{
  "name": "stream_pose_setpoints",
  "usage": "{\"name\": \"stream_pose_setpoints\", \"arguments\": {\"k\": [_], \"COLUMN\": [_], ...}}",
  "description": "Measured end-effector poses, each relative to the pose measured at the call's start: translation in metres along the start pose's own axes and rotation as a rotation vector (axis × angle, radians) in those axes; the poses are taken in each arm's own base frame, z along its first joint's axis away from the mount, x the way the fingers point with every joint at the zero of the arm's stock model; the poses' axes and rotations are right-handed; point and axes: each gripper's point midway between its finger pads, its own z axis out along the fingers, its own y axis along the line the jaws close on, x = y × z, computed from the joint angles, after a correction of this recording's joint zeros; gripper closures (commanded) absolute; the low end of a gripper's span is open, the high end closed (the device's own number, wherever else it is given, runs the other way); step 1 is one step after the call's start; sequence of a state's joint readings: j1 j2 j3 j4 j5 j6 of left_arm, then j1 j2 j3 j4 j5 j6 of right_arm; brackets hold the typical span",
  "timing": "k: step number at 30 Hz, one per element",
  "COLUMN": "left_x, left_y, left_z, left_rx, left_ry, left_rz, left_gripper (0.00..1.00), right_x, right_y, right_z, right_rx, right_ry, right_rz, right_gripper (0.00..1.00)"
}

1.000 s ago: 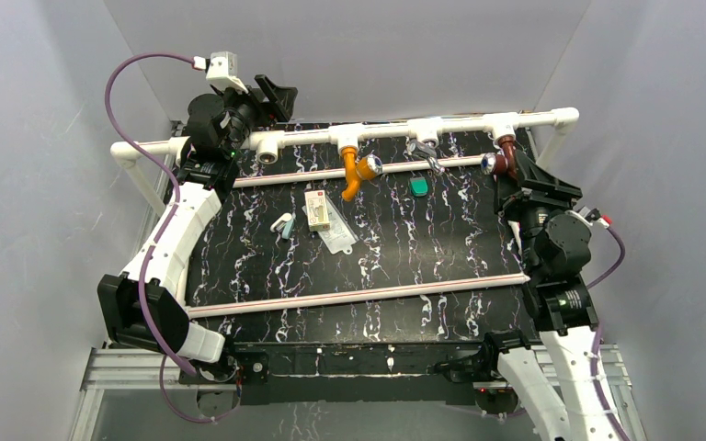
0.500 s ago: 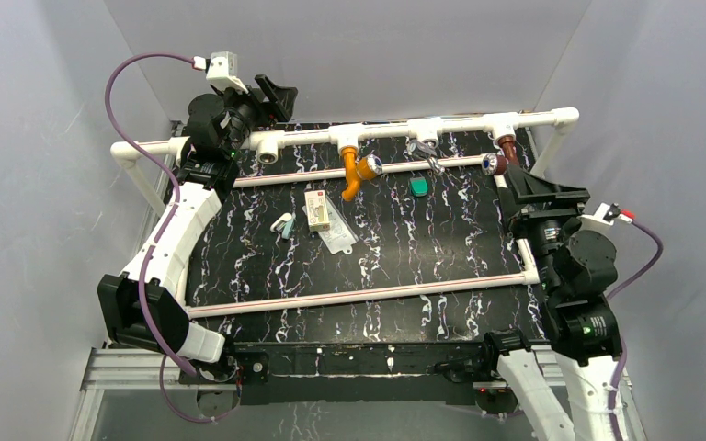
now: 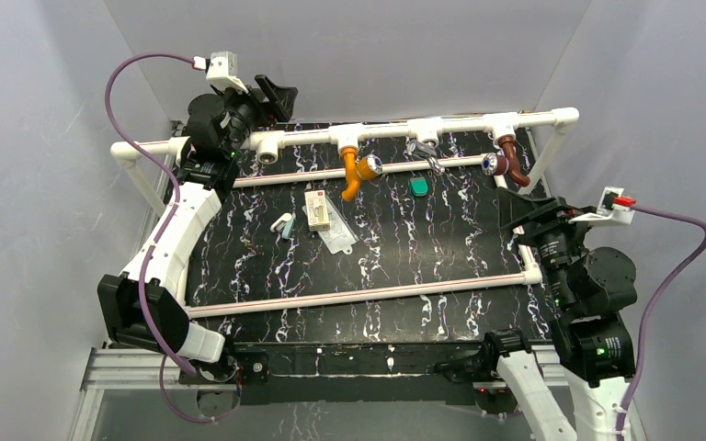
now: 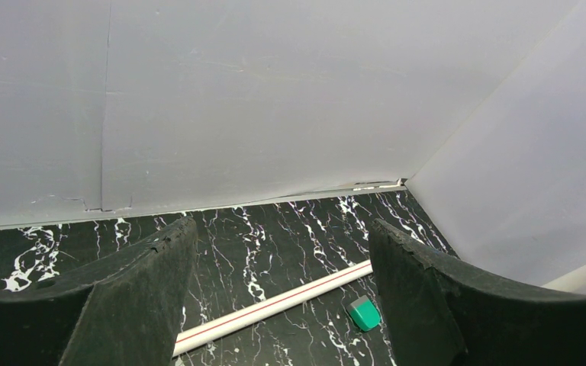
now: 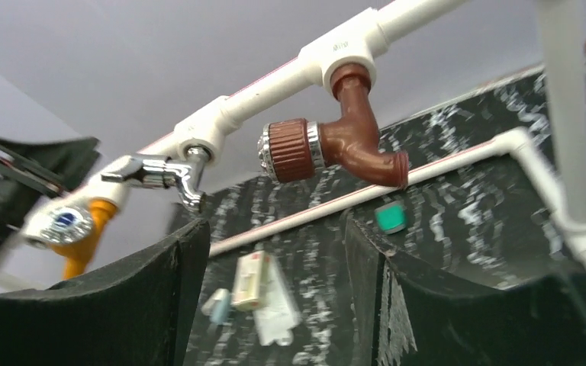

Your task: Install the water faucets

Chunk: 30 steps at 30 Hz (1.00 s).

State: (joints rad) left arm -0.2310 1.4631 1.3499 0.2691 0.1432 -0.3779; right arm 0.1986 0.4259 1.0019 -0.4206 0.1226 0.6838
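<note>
Nearest, the right fingers (image 5: 160,297) are held apart and empty, aimed at the brown faucet (image 5: 343,141), which is seated in the rightmost tee of the pipe (image 3: 395,129) along the far edge. The orange faucet (image 3: 357,170) is fitted further left, with a chrome tap (image 3: 426,153) between them. At the far left, the left fingers (image 4: 122,297) are likewise spread on nothing. If the brown faucet is only loosely threaded, it could be knocked crooked or dropped should its knob be brushed. The end tee (image 3: 267,147) appears unfilled. The surface (image 3: 404,257) is black and white-veined, crossed by rods (image 3: 358,296), with a packet (image 3: 317,209) and a green block (image 3: 418,186) on it. Grey walls (image 3: 377,46) enclose it.
</note>
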Motion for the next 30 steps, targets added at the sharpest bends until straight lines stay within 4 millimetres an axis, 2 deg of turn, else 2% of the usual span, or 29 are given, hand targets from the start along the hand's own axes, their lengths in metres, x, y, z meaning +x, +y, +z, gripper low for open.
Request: {"name": "stream_pose_setpoints", "arguments": {"k": [7, 10, 16, 23, 30], "left_x": [0.0, 0.0, 0.0, 0.0, 0.0], "left_y": [0.0, 0.0, 0.0, 0.0, -0.001], "left_z": [0.0, 0.0, 0.0, 0.0, 0.0], "left_rx": [0.0, 0.0, 0.002, 0.002, 0.003], "left_ry": [0.0, 0.0, 0.001, 0.001, 0.001], "left_rz": [0.0, 0.0, 0.0, 0.0, 0.0], "left_gripper": [0.21, 0.21, 0.21, 0.21, 0.21], "right_x": [-0.007, -0.002, 0.0, -0.011, -0.003], "right_y": [-0.015, -0.024, -0.025, -0.024, -0.036], "right_z": [0.002, 0.002, 0.005, 0.024, 0.055], "right_rx": [-0.036, -0.068, -0.166, -0.187, -0.183], "right_ry": [-0.006, 0.0, 0.008, -0.026, 0.004], "right_rz": [-0.577, -0.81, -1.194, -1.514, -1.689], "right_gripper": [0.25, 0.23, 0.22, 0.21, 0.22]}}
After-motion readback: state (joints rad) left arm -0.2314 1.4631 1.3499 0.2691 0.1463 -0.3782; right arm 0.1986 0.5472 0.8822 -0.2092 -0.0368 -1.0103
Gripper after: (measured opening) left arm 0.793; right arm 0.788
